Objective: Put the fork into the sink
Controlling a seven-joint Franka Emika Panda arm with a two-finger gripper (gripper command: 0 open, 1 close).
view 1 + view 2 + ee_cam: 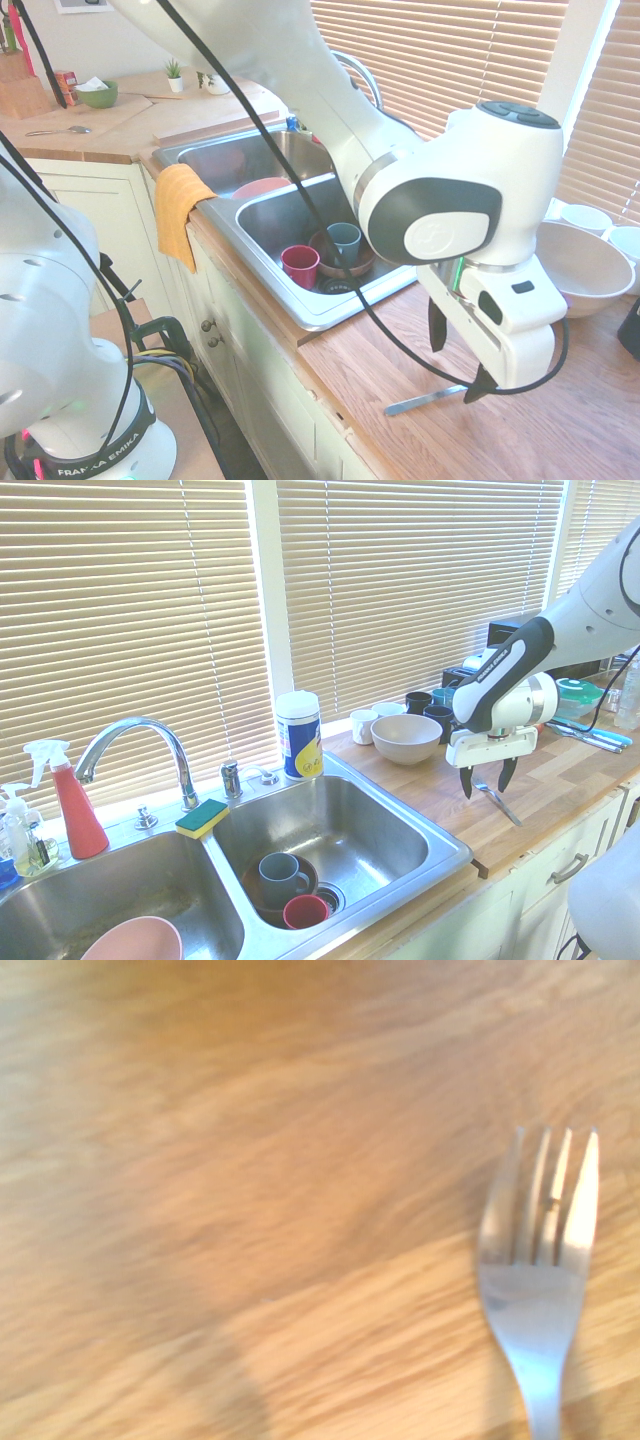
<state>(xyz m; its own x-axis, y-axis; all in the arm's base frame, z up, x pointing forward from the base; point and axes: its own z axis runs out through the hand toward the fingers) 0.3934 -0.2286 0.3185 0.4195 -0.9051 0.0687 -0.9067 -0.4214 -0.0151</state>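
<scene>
Gripper (487, 784): fingers spread, holding nothing, above the fork.
Fork (497, 800): flat on wooden counter (560, 780).
Sink (440, 842): well apart.

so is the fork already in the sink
No, the fork lies flat on the wooden counter below the open gripper, outside the sink.

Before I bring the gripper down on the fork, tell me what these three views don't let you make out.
- Fork: in the first exterior view the gripper hides its tines; only the handle shows.
- Wrist view: the handle is cut off by the picture's edge, and the countertop is blurred.
- Sink: in the second exterior view the left basin is cut off by the picture's edge.
- Fingertip height above the fork: unclear in either exterior view.
</scene>
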